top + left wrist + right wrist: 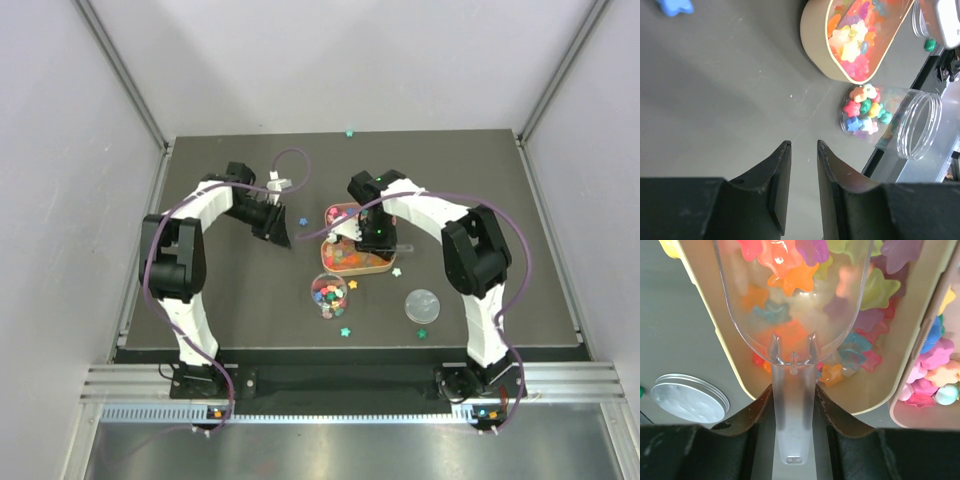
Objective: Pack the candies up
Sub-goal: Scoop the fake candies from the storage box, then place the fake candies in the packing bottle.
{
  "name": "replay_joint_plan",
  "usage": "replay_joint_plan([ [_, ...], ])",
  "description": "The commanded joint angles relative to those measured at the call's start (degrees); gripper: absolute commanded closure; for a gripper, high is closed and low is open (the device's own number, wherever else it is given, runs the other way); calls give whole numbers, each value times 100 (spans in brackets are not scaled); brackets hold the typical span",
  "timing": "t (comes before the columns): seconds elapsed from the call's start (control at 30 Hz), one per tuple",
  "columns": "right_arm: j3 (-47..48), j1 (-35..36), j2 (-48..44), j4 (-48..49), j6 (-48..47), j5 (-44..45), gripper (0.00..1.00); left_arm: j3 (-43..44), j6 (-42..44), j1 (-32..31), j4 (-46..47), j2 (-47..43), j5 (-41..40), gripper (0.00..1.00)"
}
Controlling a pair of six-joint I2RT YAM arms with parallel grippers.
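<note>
tiny, light, slippery candies (880, 290), likely rolling if pinched; better taken by scoop (795, 325). handle at 6 o'clock clenched in right gripper (794, 400) jaws; left gripper (804, 150) jaws released.

no readable text, no labels, no numbers anywhere

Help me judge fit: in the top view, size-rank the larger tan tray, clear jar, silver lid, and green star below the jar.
1. larger tan tray
2. clear jar and silver lid: alike, unranked
3. green star
</note>
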Motion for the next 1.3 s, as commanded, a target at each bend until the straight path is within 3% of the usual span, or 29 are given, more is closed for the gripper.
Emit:
replay_joint_plan([
  [0.0,16,-156,-404,295,8,-280,100,475,390,115,-526,-185,-98,68],
  [0.27,-28,-271,-685,400,-27,-395,100,968,627,291,-922,9,-379,68],
  [0.93,-1091,-455,-2205,1076,61,-1010,100,1021,566,397,-931,123,-670,68],
  [1.27,-1267,-60,-3119,111,-852,-150,100,1048,584,423,-817,176,-661,68],
])
